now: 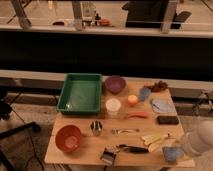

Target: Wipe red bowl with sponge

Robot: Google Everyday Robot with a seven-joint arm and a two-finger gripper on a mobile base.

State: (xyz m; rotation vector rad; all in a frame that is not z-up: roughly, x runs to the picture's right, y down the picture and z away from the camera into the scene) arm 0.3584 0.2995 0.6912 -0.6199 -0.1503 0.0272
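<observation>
The robot's white arm (201, 140) is a smooth, rounded, bulky tube, pale grey in shadow, entering from the lower right corner. Its hand (176, 150), at the arm's tip, cannot be made out.
</observation>
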